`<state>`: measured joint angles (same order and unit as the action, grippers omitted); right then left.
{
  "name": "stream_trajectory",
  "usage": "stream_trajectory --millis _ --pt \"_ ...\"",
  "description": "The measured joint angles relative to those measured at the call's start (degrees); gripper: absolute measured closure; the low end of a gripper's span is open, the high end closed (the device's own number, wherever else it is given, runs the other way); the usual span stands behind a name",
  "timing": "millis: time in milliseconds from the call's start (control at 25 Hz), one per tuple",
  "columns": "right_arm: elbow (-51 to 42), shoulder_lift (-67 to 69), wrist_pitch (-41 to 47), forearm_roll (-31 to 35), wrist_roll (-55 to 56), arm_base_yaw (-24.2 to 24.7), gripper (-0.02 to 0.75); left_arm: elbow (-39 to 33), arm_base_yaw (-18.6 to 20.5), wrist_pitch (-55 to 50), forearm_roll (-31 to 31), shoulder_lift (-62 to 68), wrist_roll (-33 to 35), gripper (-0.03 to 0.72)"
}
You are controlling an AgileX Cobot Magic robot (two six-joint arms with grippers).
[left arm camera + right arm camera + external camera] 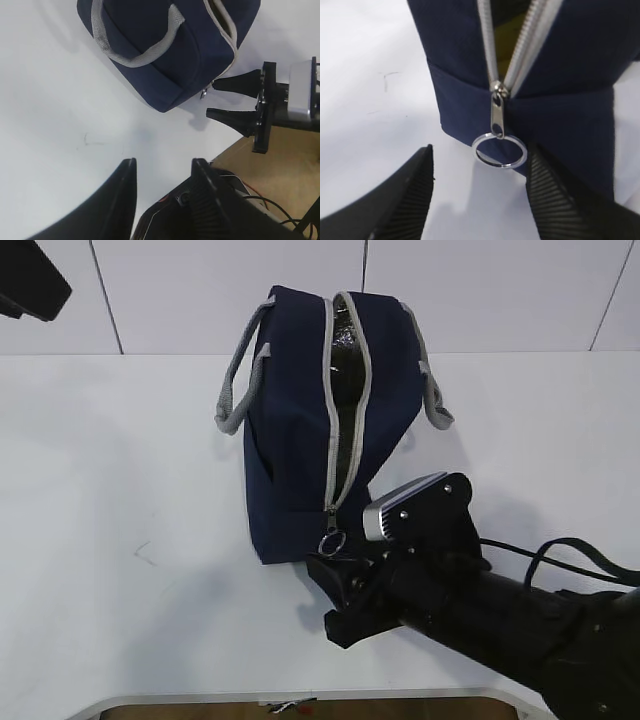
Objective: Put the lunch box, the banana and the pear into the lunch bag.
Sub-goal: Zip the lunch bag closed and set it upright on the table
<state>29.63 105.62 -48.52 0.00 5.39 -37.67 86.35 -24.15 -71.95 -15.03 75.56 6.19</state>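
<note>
The navy lunch bag (290,440) stands on the white table, its grey zipper parted along the top. Silver lining shows in the gap. My right gripper (480,155) is open at the bag's near end. The zipper's metal ring (500,150) hangs free between its fingers, closer to the right one. From the left wrist view the right gripper (220,97) points at that same end. A yellow patch (509,37) shows through the gap; I cannot tell which fruit it is. The lunch box, banana and pear are otherwise hidden. My left gripper (165,162) is open and empty, above bare table.
The table's front edge (300,695) runs just behind my right arm, with brown floor (280,180) beyond it. Grey handles (240,380) hang off both sides of the bag. A dark part of the left arm (30,280) sits at the top left.
</note>
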Motion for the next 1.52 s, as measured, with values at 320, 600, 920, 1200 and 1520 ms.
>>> stream_trajectory --millis 320,600,920,1200,1520 --pt "4.0 2.9 0.0 0.0 0.1 0.0 0.26 0.0 0.0 0.0 -1.1 0.0 0.0 0.412" --pt "5.6 3.8 0.9 -2.2 2.3 0.0 0.26 0.0 0.0 0.0 -1.4 0.0 0.0 0.412" --pt "5.7 3.9 1.6 -7.5 5.7 0.0 0.26 0.0 0.0 0.0 -1.6 0.0 0.0 0.413" --pt "5.7 3.9 5.0 -6.6 5.8 0.0 0.26 0.0 0.0 0.0 -1.6 0.0 0.0 0.419" --pt "5.7 3.9 5.5 -6.2 5.9 0.0 0.291 0.0 0.0 0.0 -1.6 0.0 0.0 0.421"
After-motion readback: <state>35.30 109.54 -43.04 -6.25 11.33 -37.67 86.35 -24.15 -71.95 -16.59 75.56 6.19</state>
